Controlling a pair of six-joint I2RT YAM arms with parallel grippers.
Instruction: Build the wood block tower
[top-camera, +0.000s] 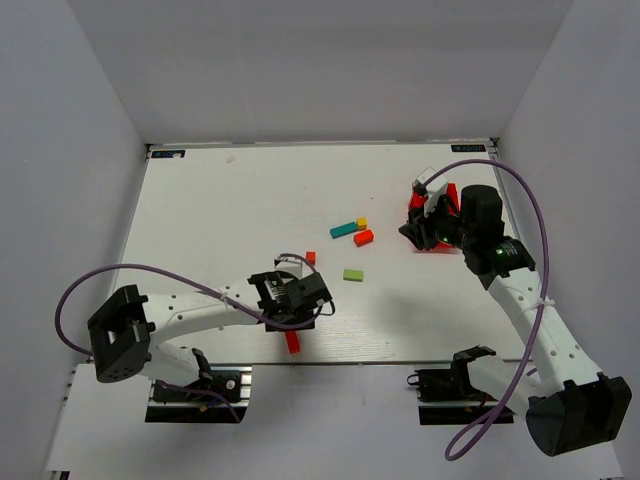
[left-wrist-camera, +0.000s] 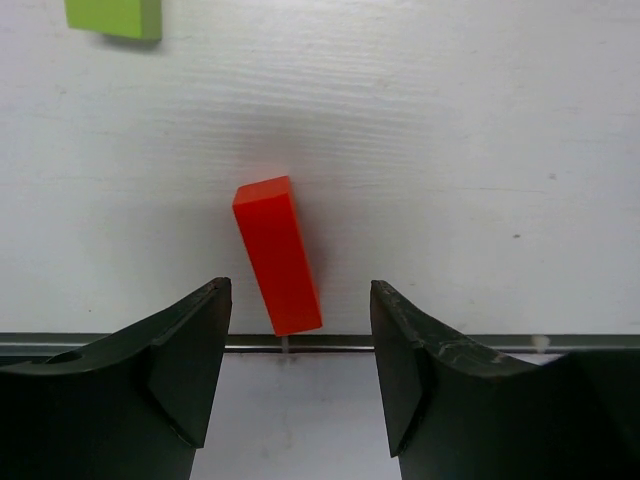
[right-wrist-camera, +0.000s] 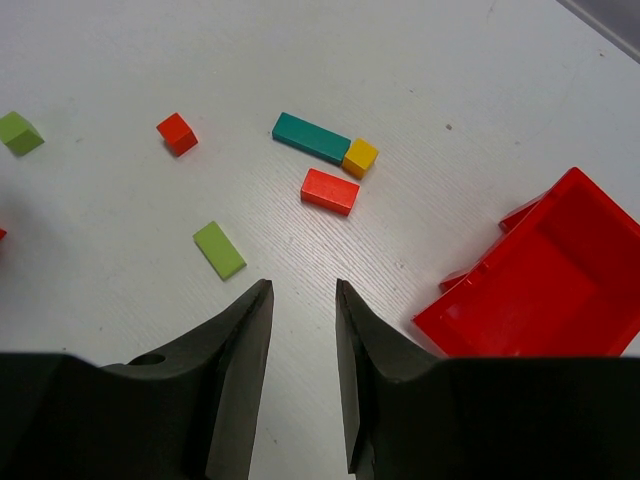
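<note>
At the near edge of the bench (top-camera: 220, 220) a red bar (left-wrist-camera: 278, 255) lies flat, its near end reaching the rim. The left end effector (left-wrist-camera: 300, 300) hangs over it with its fingers spread wide, one on each side and touching nothing. The bar sits a little askew to them.

This bar is probably light and rigid, so it should not give under pressure. Its smooth painted faces could slide, though. The best hold looks like the two long sides at mid-length, with the fingers turned square to them first. A nudge on one end might swivel the bar or tip it off the rim.

Further in lie a flat green block (right-wrist-camera: 219, 249) and a small red cube (right-wrist-camera: 177, 133), well apart. Beyond them a teal bar (right-wrist-camera: 311, 138) touches a yellow cube (right-wrist-camera: 360, 157), with a short red block (right-wrist-camera: 330, 191) just beside them. All lie singly on the bench, so no tower stands yet.

Far right, the right end effector (right-wrist-camera: 303, 290) hovers empty, its fingers parted by a narrow gap, near a red tray (right-wrist-camera: 560, 260).
</note>
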